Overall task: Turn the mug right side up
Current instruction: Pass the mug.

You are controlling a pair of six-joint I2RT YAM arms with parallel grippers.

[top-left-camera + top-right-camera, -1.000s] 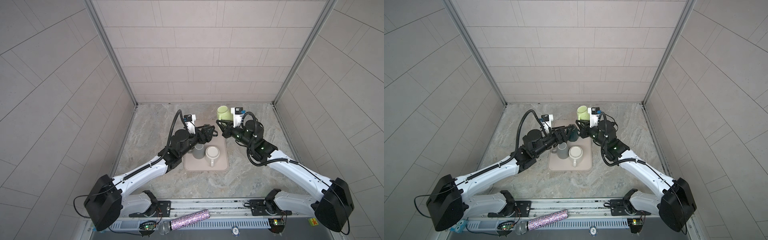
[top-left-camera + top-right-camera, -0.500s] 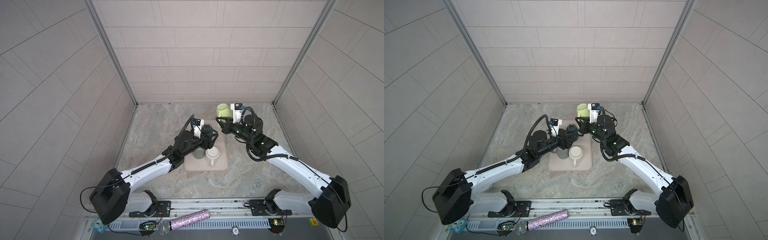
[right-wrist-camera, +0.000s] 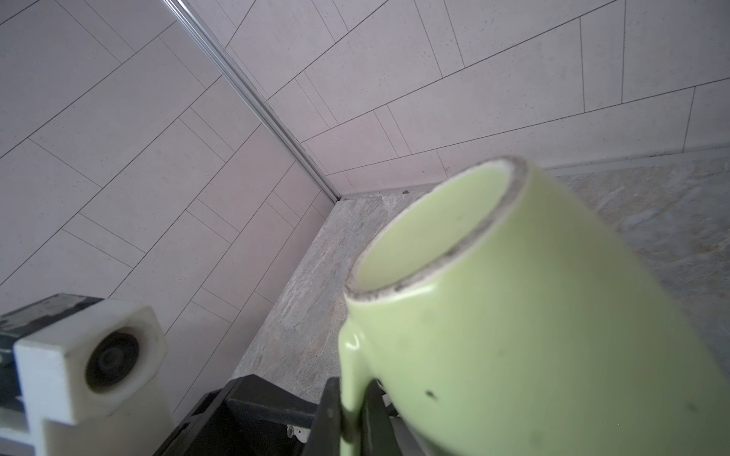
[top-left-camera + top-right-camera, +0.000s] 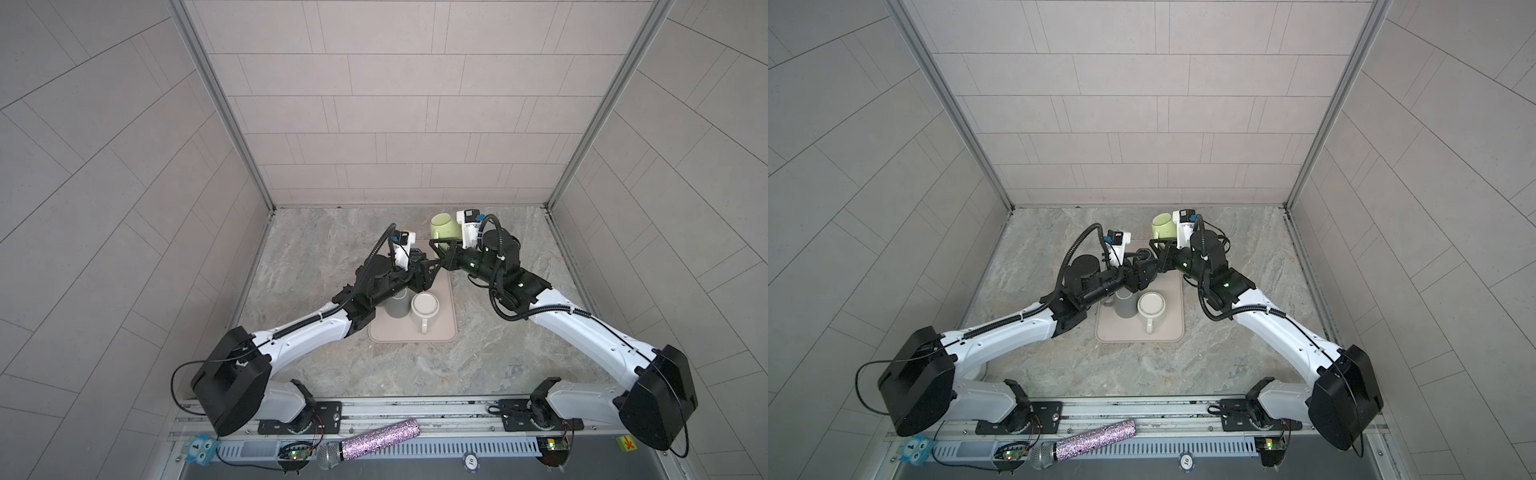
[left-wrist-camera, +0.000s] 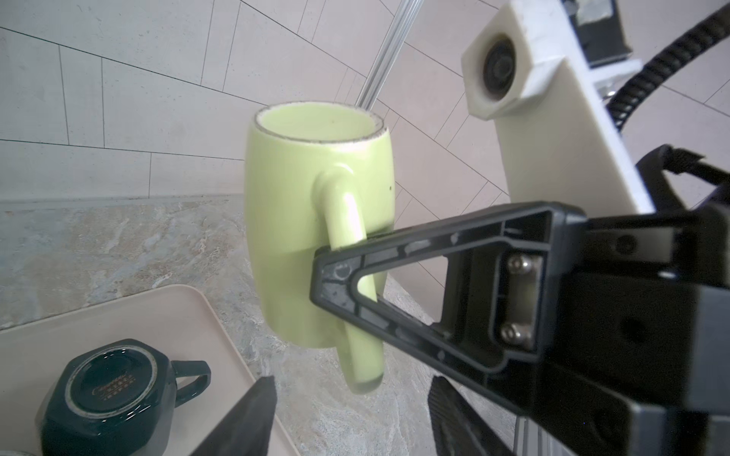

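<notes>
Green glaze marks the task's thing: the green mug [image 4: 444,226] [image 5: 316,237] hangs in the air just past the far edge of the beige tray [image 4: 444,328], above the bench [image 4: 316,249] and not resting on it. Its base faces up, with a slight lean, so the turning itself is still to be done. What seems left is to turn it over, lower it, set it on its base and let go.

The right claw [image 5: 343,268] [image 3: 349,418] is clamped on the mug's handle, one finger each side of the loop, as both wrist views show. The mug body stands beyond the claw's tips, away from the tray, with the handle pointing back toward the tray.

The left claw [image 4: 428,274] [image 5: 351,414] sits over the tray's far edge, close to the right claw. Its fingers are apart with nothing between them, and the low end of the handle hangs just off their tips, apart from them.

On the tray a dark mug [image 5: 110,395] rests base up
</notes>
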